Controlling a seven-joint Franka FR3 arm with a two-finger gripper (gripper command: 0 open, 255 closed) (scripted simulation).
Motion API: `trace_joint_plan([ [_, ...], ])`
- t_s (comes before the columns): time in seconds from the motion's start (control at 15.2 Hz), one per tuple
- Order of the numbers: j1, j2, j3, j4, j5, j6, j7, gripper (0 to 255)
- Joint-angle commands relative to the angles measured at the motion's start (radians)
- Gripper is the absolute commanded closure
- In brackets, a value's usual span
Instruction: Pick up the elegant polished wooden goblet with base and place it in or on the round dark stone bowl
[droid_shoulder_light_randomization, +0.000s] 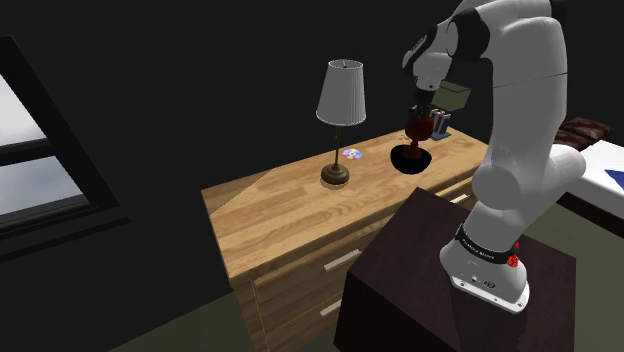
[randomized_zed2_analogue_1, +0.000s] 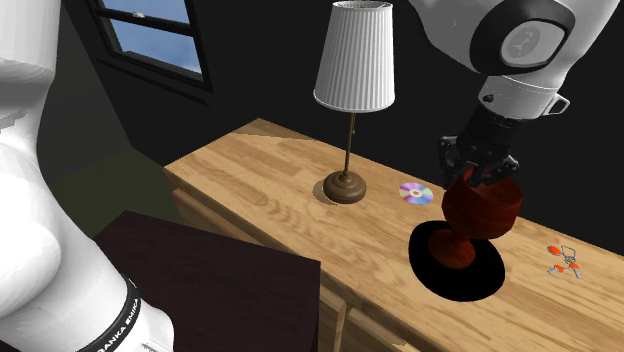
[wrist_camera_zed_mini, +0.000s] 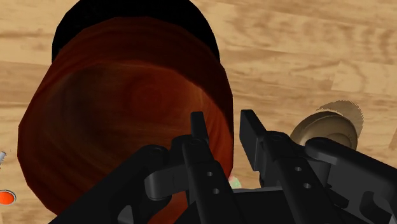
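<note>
The gripper (randomized_zed2_analogue_1: 478, 178) is holding the goblet (randomized_zed2_analogue_1: 480, 210) by its rim. In the wrist view, 1 finger (wrist_camera_zed_mini: 199, 130) is reaching inside the cup and the other is lying against its outside, so the 2 are clenching the cup's wall between them. The goblet is hanging straight below the fingers, upright, with its long axis running vertically, mouth up and foot down. In the second exterior view that foot is lying inside the outline of the black bowl (randomized_zed2_analogue_1: 432, 268), a little off its middle. I cannot tell whether the foot is already touching the bowl's floor or hanging just above it, and that is the relation the next move is turning on. If a gap is remaining, the move is calling for a short straight descent before the fingers are letting go. If not, it is calling for an opening and then a vertical retreat, so that the inner finger is clearing the rim without tipping the cup. The bowl is sitting on the wooden dresser (randomized_zed2_analogue_1: 260, 190). Counting what is standing there: 1 goblet, 1 bowl, 1 lamp (randomized_zed2_analogue_1: 352, 60) beside them, 1 shiny disc (randomized_zed2_analogue_1: 416, 193) between the lamp's foot and the bowl, 1 small orange and white thing (randomized_zed2_analogue_1: 563, 261) just past the bowl, and 1 object with a blue-grey base and an olive panel at the dresser's far end; 1 arm with 1 gripper is doing the work
</note>
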Motion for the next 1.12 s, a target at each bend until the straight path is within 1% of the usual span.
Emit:
trace_joint_plan([
  [0.0,-0.004,0.01,0.003,0.0,0.006,0.01,-0.005,255],
  [0.46,-0.004,0.01,0.003,0.0,0.006,0.01,-0.005,255],
  [0.53,-0.004,0.009,0.002,-0.001,0.006,0.011,-0.006,0],
  [0.86,-0.004,0.01,0.003,0.0,0.006,0.01,-0.005,0],
  [1.06,-0.001,-0.03,-0.015,0.048,-0.024,-0.072,0.014,0],
])
